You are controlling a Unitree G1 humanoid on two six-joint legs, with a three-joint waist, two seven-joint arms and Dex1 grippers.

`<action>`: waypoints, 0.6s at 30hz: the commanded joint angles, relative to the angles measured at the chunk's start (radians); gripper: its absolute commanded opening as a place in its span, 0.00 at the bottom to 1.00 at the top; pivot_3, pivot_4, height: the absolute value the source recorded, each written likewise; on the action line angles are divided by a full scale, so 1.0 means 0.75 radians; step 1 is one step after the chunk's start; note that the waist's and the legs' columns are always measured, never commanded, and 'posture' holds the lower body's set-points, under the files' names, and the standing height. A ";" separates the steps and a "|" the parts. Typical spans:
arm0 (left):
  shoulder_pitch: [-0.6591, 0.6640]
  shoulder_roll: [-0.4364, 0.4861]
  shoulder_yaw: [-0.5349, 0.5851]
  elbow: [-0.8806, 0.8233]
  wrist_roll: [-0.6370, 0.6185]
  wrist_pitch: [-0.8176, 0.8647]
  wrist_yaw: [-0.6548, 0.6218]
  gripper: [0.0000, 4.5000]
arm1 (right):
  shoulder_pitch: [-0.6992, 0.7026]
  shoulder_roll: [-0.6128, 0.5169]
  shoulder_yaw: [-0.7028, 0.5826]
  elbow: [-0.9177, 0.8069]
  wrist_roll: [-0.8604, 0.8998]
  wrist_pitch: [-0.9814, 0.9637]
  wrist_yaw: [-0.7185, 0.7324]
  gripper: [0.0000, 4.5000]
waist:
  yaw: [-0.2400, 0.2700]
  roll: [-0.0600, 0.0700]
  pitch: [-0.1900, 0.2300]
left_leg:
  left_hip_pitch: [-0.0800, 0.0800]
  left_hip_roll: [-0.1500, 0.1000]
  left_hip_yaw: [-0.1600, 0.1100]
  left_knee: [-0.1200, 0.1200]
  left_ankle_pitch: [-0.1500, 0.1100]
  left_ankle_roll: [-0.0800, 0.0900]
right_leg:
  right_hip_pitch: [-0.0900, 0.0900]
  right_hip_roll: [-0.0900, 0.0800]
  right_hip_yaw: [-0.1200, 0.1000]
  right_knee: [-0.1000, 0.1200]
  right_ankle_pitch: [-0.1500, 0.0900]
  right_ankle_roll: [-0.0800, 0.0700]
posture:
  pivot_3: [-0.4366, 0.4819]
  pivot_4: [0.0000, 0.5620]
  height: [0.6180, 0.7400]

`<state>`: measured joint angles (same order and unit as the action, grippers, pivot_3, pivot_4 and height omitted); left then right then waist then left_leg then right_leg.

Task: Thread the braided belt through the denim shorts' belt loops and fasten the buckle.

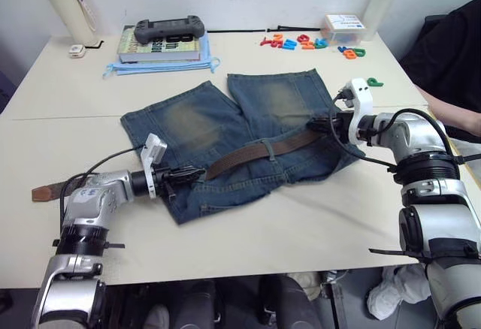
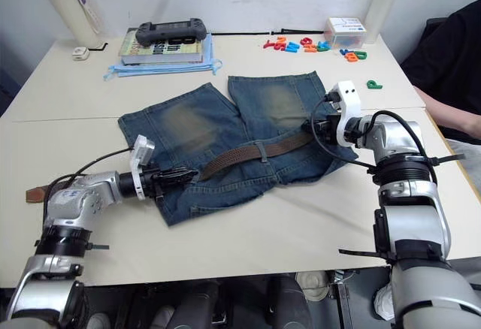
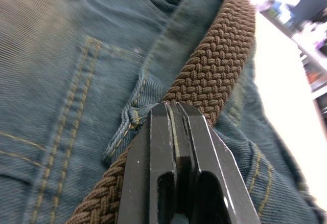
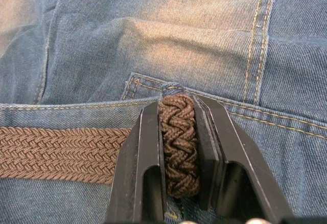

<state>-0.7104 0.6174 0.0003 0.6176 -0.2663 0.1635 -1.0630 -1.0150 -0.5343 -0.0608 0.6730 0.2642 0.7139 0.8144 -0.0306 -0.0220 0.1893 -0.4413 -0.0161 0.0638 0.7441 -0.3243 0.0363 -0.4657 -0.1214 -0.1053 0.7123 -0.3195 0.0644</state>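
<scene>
I have the right gripper (image 4: 176, 127) clamped on the braided belt (image 1: 259, 151) across the denim shorts (image 1: 225, 130), while my left gripper (image 3: 172, 114) is pinched closed beside the belt at a belt loop (image 3: 127, 127).

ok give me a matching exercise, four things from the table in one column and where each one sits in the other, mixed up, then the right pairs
Things
1. game controller
2. braided belt
3. toy letters
4. tan leather tip

Places
A. lying across the waistband of the denim shorts
B. on the bare table beside the robot's left forearm
C. on top of the book at the far side
D. scattered next to the small white box

Pairs: 1-C, 2-A, 3-D, 4-B
</scene>
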 commanded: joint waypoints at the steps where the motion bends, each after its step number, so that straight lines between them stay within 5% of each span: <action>1: -0.017 0.068 0.049 0.001 0.051 -0.306 -0.039 0.00 | 0.069 -0.007 -0.092 -0.356 0.122 0.088 -0.006 0.07 | 0.001 0.000 0.000 | -0.001 0.000 0.000 0.000 0.000 0.000 | 0.000 0.000 -0.001 0.000 0.000 0.000 | 0.48 0.27 0.40; 5: 0.104 0.109 0.136 -0.145 0.004 -0.494 -0.047 0.00 | 0.297 -0.037 -0.164 -0.832 0.241 0.163 -0.007 0.07 | 0.004 0.000 0.000 | -0.007 0.000 0.004 0.000 0.000 0.000 | -0.011 -0.004 -0.006 0.003 0.000 0.000 | 0.48 0.27 0.40; 10: 0.332 0.153 0.252 -0.504 -0.086 -0.458 -0.013 0.00 | 0.619 -0.125 -0.314 -1.330 0.468 0.291 0.038 0.07 | 0.012 0.000 0.000 | -0.008 -0.002 0.005 0.001 -0.002 0.004 | -0.010 -0.010 -0.010 0.002 0.000 0.000 | 0.48 0.27 0.40; 18: 0.736 0.214 0.242 -1.091 -0.210 -0.432 -0.132 0.00 | 1.069 -0.490 -0.226 -1.601 0.449 0.241 0.236 0.07 | 0.034 0.001 0.001 | 0.005 -0.002 0.003 -0.001 -0.008 0.010 | 0.007 -0.011 -0.012 -0.008 0.001 0.002 | 0.48 0.27 0.40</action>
<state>-0.2217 0.7556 0.1775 -0.0921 -0.3779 -0.1527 -1.1199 -0.2588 -0.8418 -0.2585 -0.4646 0.6208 0.9279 0.9442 -0.0051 -0.0209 0.1900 -0.4376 -0.0177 0.0659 0.7430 -0.3308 0.0442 -0.4604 -0.1295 -0.1139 0.7055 -0.3185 0.0661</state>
